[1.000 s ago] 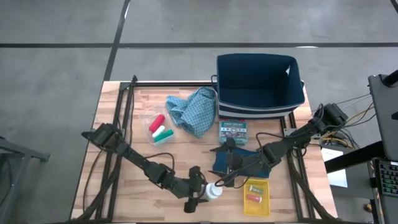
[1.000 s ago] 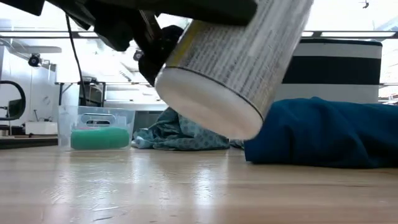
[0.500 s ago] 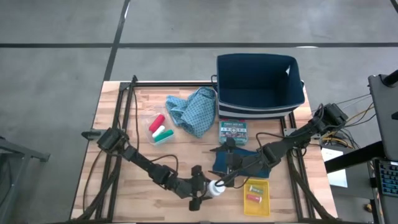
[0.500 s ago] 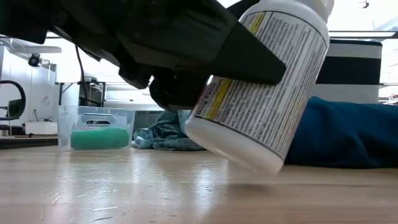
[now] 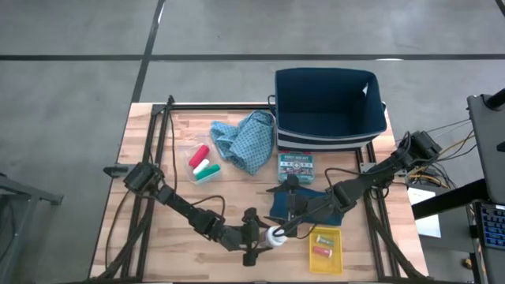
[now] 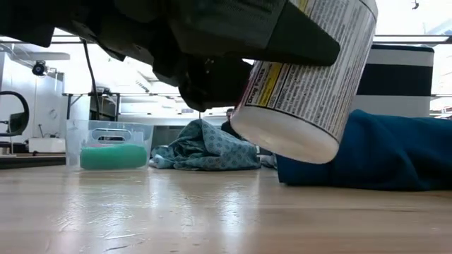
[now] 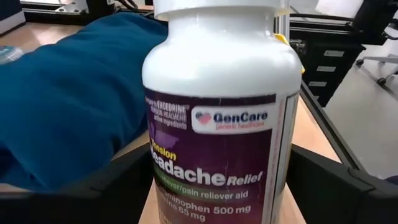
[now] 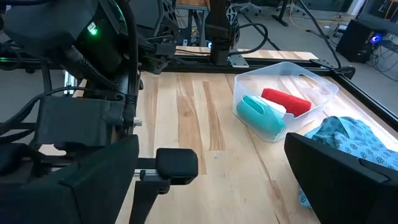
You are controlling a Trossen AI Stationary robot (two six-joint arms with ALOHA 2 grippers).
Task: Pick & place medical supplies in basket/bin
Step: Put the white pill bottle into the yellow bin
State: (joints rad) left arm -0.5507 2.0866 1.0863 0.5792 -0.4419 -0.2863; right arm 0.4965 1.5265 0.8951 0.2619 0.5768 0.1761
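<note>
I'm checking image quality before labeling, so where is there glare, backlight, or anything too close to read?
Low view: bright windows behind silhouette the left end effector; sheen on the table. Left wrist view: white pill bottle fills the frame, label cropped below. High view: evenly lit, no glare.

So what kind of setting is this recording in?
Probably a robotics lab or workshop: a framed wooden table on a bare concrete floor, cabled equipment beside it, and office chairs behind.

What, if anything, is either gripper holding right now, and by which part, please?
The left gripper holds the white pill bottle by its labelled body, clear of the table. The right gripper is open and holds nothing.
</note>
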